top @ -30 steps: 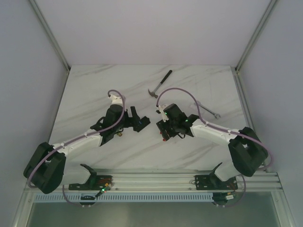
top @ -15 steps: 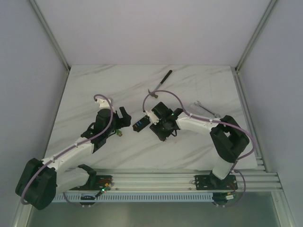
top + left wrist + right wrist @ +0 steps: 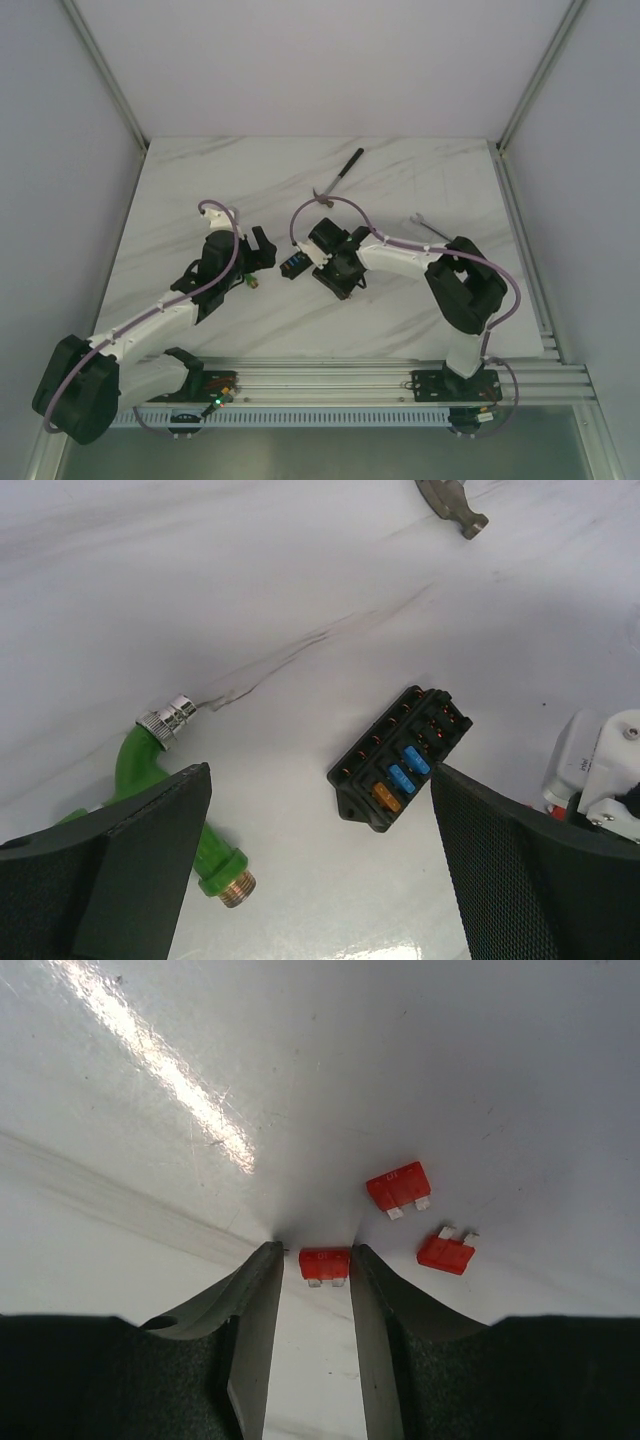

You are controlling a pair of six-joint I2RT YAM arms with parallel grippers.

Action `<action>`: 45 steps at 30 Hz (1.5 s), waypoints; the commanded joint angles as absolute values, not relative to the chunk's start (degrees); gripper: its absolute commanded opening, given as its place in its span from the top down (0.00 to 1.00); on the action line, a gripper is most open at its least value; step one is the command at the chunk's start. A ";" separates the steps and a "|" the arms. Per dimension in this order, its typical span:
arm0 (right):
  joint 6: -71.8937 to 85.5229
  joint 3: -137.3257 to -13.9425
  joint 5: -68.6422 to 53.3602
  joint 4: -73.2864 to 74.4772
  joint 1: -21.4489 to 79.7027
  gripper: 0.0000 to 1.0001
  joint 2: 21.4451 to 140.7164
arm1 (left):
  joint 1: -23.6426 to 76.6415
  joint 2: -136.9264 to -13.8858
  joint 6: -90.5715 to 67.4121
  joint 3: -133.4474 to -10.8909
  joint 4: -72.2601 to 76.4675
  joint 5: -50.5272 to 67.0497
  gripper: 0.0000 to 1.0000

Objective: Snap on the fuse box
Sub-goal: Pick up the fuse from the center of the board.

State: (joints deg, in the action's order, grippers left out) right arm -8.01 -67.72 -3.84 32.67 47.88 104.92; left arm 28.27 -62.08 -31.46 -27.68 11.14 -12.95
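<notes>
Left gripper (image 3: 320, 790): jaws wide apart. The fuse box (image 3: 400, 758) lies flat just ahead between them, touching neither finger, with bare table (image 3: 300, 580) beyond it. It is a black block with two blue inserts and one orange. Right gripper (image 3: 315, 1250): jaws narrowly apart, straddling a red fuse (image 3: 325, 1264), not clamped.

Marble table (image 3: 200, 180). Hammer (image 3: 338, 172) lies at the far middle, head toward the near side. Wrench (image 3: 432, 228) lies flat to the right, well apart from it. Green elbow fitting (image 3: 135, 765) lies flat, one end silver, the other brass. Three red fuses: first (image 3: 324, 1263), second (image 3: 398, 1187), third (image 3: 446, 1253), all flat, close together, none touching.
</notes>
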 commanded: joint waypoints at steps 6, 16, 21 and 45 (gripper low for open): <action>-8.64 -70.57 -0.08 37.54 49.13 0.61 107.57 | 27.95 -61.41 -30.58 -27.91 11.09 -12.34 0.00; -8.55 -70.84 0.20 38.03 49.32 0.66 108.76 | 27.94 -60.25 -30.90 -27.27 11.03 -12.26 0.00; -7.34 -70.24 0.65 36.64 49.38 0.71 108.45 | 27.95 -59.59 -30.40 -27.06 11.23 -11.12 0.00; 15.61 -59.47 8.44 12.55 46.58 0.74 88.75 | 36.09 -63.73 -27.59 -17.37 43.36 0.50 0.02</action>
